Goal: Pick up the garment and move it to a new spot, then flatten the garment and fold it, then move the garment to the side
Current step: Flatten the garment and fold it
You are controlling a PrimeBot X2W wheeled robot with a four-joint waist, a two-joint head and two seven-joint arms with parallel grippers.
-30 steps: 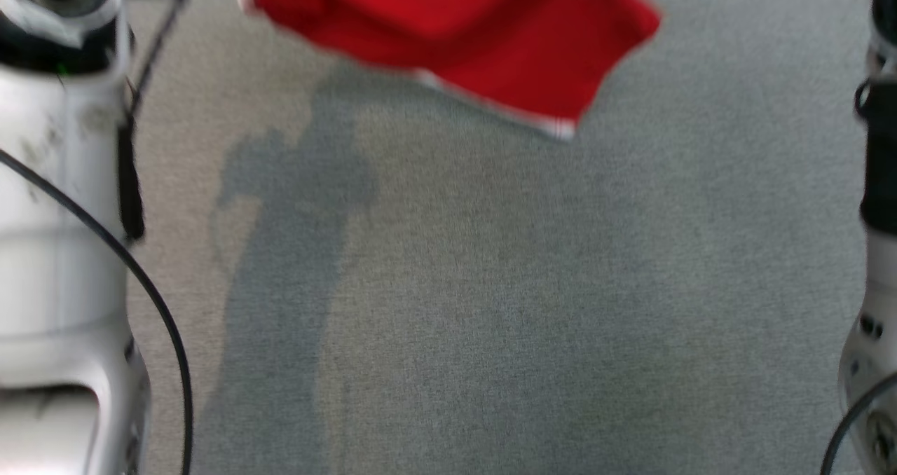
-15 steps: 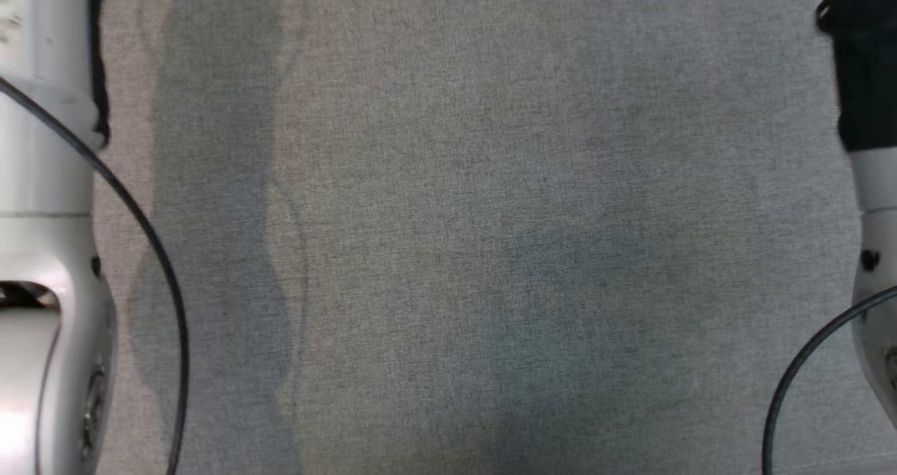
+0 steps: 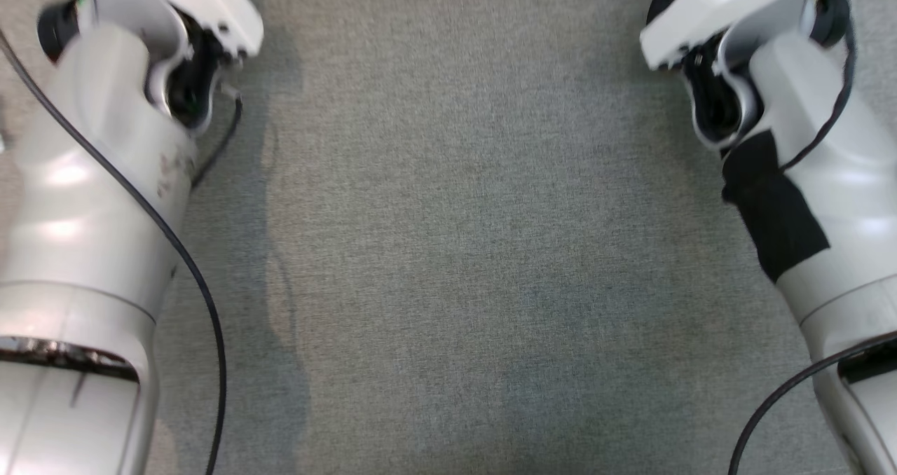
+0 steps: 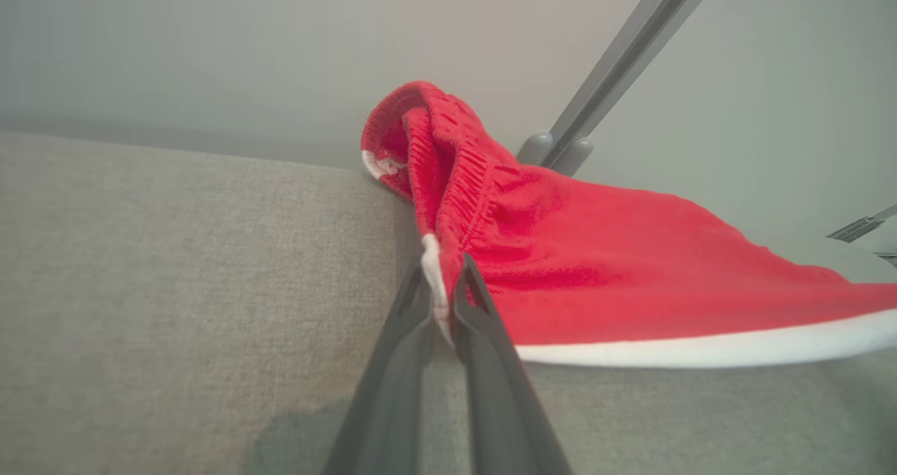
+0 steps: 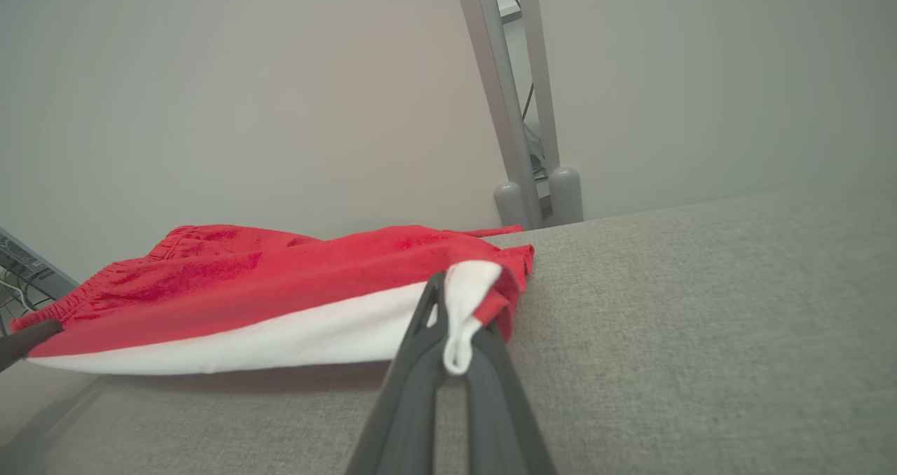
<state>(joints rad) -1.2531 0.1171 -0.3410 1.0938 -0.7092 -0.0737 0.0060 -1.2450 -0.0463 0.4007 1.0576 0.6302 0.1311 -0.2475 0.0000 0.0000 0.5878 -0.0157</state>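
Grey woven cloth covers the surface point(image 3: 455, 251) right below you, flanked by two pale arms: the left forearm point(image 3: 91, 202) climbs from 7 toward 11 o'clock and the right forearm point(image 3: 813, 181) from 5 toward 1. Both reach well forward, which I take to be the lowering of the garment toward the surface. Further out, your left gripper point(image 4: 443, 282) is pinched tight on the white edging at the end of the elastic waistband point(image 4: 434, 153), and the red garment point(image 4: 596, 272) runs off from it toward 3 o'clock. Your right gripper point(image 5: 457, 314) is clamped on a white-trimmed corner, with the cloth stretching away toward 9 o'clock. Gripping two ends well apart draws the white hem point(image 4: 701, 345) into a taut line, probably so the piece can be laid down flat rather than bunched. It hangs low near the surface's far edge; whether it touches I cannot tell. Beyond it stand a grey metal post point(image 5: 504, 111) at 12 o'clock and a plain wall point(image 5: 210, 76).
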